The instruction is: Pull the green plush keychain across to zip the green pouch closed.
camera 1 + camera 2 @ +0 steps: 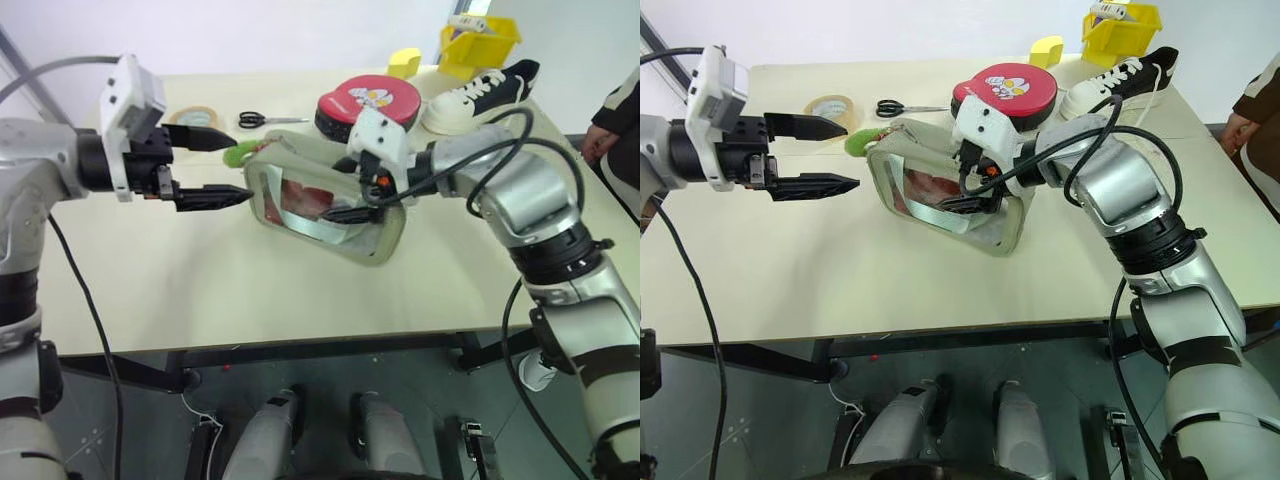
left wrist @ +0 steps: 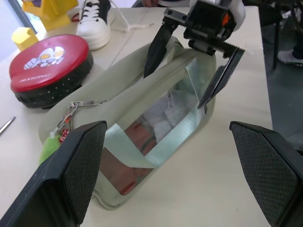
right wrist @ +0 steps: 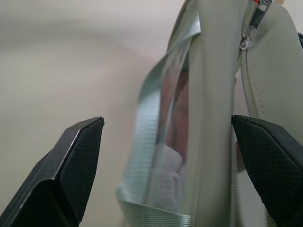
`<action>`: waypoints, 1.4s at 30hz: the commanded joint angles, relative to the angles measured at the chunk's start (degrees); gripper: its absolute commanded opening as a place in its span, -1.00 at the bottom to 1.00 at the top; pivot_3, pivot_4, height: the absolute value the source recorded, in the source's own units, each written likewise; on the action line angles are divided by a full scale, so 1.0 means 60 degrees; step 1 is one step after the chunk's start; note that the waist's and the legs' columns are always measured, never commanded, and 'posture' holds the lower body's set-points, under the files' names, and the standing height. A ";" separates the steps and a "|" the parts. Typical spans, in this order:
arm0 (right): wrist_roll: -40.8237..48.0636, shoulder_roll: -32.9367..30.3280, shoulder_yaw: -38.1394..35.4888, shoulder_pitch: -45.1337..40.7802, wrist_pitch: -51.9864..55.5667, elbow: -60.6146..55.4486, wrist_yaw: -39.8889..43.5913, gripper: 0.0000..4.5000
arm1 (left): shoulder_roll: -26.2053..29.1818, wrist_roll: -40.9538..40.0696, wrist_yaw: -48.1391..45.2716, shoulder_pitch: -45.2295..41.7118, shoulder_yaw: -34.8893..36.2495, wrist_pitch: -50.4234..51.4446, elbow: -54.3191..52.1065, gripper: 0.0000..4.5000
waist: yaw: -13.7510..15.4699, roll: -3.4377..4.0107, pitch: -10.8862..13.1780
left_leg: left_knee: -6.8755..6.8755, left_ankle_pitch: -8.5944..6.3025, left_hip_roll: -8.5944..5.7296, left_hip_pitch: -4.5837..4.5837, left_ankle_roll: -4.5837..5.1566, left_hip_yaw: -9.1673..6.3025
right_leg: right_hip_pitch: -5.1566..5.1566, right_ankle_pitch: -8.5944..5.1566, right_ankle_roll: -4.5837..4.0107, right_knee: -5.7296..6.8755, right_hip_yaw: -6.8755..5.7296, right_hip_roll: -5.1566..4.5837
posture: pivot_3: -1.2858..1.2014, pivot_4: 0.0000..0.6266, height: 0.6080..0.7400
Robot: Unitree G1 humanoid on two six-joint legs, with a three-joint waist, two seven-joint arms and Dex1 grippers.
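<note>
The green pouch (image 1: pixel 300 200) stands on its edge mid-table, its clear window showing red contents. The green plush keychain (image 1: pixel 238 153) hangs at the pouch's left end on a small metal chain (image 2: pixel 78 106). My left gripper (image 1: pixel 242 170) is open and hovers just left of the pouch, with the keychain beside its upper finger (image 1: pixel 205 138) and nothing held. My right gripper (image 2: pixel 173 91) is open and straddles the pouch's right end, one finger on each side. In the right wrist view the pouch (image 3: pixel 208 118) rises between the wide-apart fingers.
Behind the pouch sit a red round case (image 1: pixel 368 102), scissors (image 1: pixel 272 120) and a tape roll (image 1: pixel 195 118). A sneaker (image 1: pixel 480 95), a yellow bin (image 1: pixel 480 40) and a small yellow object (image 1: pixel 404 62) are at the back right. A person (image 1: pixel 612 120) stands at the right edge.
</note>
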 commanded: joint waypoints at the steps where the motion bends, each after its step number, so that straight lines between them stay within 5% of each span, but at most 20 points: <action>1: -0.0860 0.0084 0.0016 -0.0347 -0.1299 0.0832 0.0345 0.75 | 0.0220 -0.0218 0.0268 0.0059 0.0416 0.0079 -0.0460 1.00 | -0.0001 0.0000 0.0000 | -0.0005 0.0002 0.0005 0.0011 -0.0004 0.0000 | 0.0010 0.0001 -0.0003 0.0000 0.0000 0.0002 | 0.03 -0.52 1.00; 9: -0.2178 0.0586 -0.0199 -0.1181 -0.5235 0.2916 0.0548 -0.99 | 0.0273 -0.0400 0.0639 0.0083 0.0404 0.0156 -0.0540 1.00 | -0.0008 0.0001 0.0001 | -0.0030 0.0003 0.0012 0.0089 -0.0008 0.0000 | 0.0063 0.0001 -0.0005 -0.0002 0.0004 0.0009 | 0.03 -0.52 1.00; 16: -0.3422 0.0814 -0.0297 -0.2273 -1.0029 0.6116 0.0216 -0.99 | 0.0319 -0.0368 0.0657 0.0063 0.0334 0.0044 -0.0373 1.00 | -0.0063 0.0004 0.0004 | -0.0040 0.0006 0.0013 0.0105 -0.0015 0.0001 | 0.0072 0.0001 -0.0005 -0.0003 0.0004 0.0027 | 0.03 -0.52 1.00; 22: -0.3384 0.1267 -0.0686 -0.2297 -0.9912 0.7469 0.0361 -0.99 | 0.0188 -0.0375 0.0746 -0.0030 0.0254 0.0015 -0.0382 1.00 | -0.0184 0.0004 0.0004 | -0.0048 0.0011 0.0018 0.0110 -0.0025 -0.0015 | 0.0072 0.0002 -0.0007 0.0003 0.0007 0.0047 | 0.03 -0.52 1.00; 27: -0.2501 0.1381 -0.1288 -0.1537 -0.7487 0.6001 0.1387 -0.99 | 0.0248 -0.0368 0.0670 0.0007 0.0266 -0.0061 -0.0331 1.00 | -0.0218 0.0004 0.0004 | -0.0052 0.0014 0.0022 0.0116 -0.0030 -0.0025 | 0.0070 0.0001 -0.0009 0.0020 0.0012 0.0056 | 0.03 -0.52 1.00; 28: -0.2408 0.1332 -0.1397 -0.1454 -0.7189 0.5693 0.1507 -0.64 | 0.0238 -0.0355 0.0660 -0.0029 0.0246 -0.0077 -0.0284 1.00 | -0.0219 0.0004 0.0004 | -0.0051 0.0015 0.0022 0.0116 -0.0032 -0.0026 | 0.0069 0.0001 -0.0009 0.0023 0.0012 0.0056 | 0.03 -0.52 1.00; 35: -0.2117 0.0434 -0.2163 -0.1020 -0.5212 0.3237 0.1768 0.86 | 0.0367 -0.0481 0.0590 0.0055 0.0363 0.0059 -0.0108 1.00 | -0.0198 0.0007 0.0005 | -0.0051 0.0018 0.0022 0.0114 -0.0038 -0.0024 | 0.0060 0.0000 -0.0011 0.0037 0.0015 0.0050 | 0.03 -0.52 1.00; 42: -0.1525 -0.1060 -0.3233 0.0467 -0.2630 0.0256 0.1654 0.86 | 0.0892 0.0128 0.0656 0.0437 0.0659 -0.0486 0.1545 1.00 | -0.0175 0.0007 0.0004 | -0.0056 0.0015 0.0022 0.0112 -0.0034 -0.0021 | 0.0055 -0.0019 -0.0042 0.0039 0.0016 0.0012 | 0.03 -0.52 1.00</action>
